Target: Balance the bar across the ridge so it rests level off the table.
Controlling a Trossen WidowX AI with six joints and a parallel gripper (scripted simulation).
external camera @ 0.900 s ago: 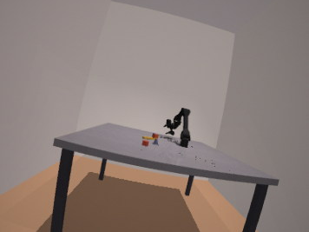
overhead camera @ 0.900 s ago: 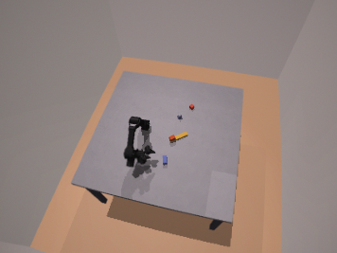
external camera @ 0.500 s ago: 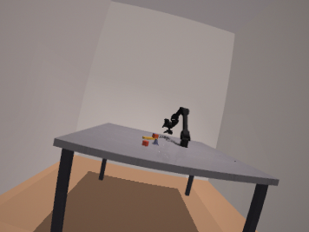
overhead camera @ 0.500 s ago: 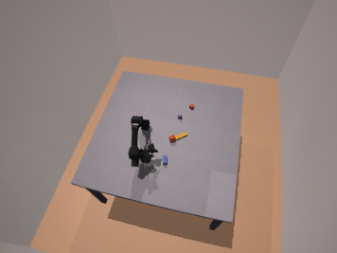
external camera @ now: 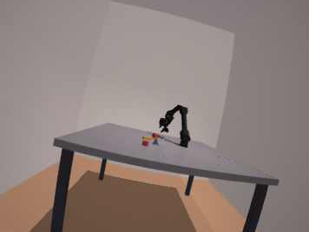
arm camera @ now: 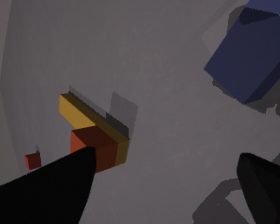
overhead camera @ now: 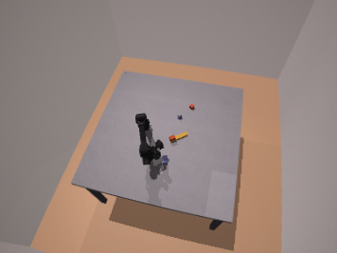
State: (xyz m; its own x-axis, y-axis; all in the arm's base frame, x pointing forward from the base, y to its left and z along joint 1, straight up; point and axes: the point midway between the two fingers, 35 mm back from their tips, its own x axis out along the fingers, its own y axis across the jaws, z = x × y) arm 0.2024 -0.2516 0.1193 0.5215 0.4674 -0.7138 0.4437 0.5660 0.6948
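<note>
A yellow bar [overhead camera: 182,135] [arm camera: 76,111] [external camera: 148,137] lies on the table with an orange-red cube on top of one end. The rest of the bar sticks out to one side, and its far end seems to be down near the table top. My gripper [overhead camera: 160,148] [external camera: 163,129] [arm camera: 168,160] is open and empty. It hovers above the table, a short way from the bar and cube. Its two dark fingers frame the bottom of the wrist view.
A dark blue block [overhead camera: 165,159] [arm camera: 250,60] lies close beside the gripper. A small red cube [overhead camera: 191,106] [arm camera: 33,160] [external camera: 146,142] and a small blue-grey piece [overhead camera: 180,117] [external camera: 155,142] lie beyond the bar. The grey table [overhead camera: 123,105] has edges far off on all sides.
</note>
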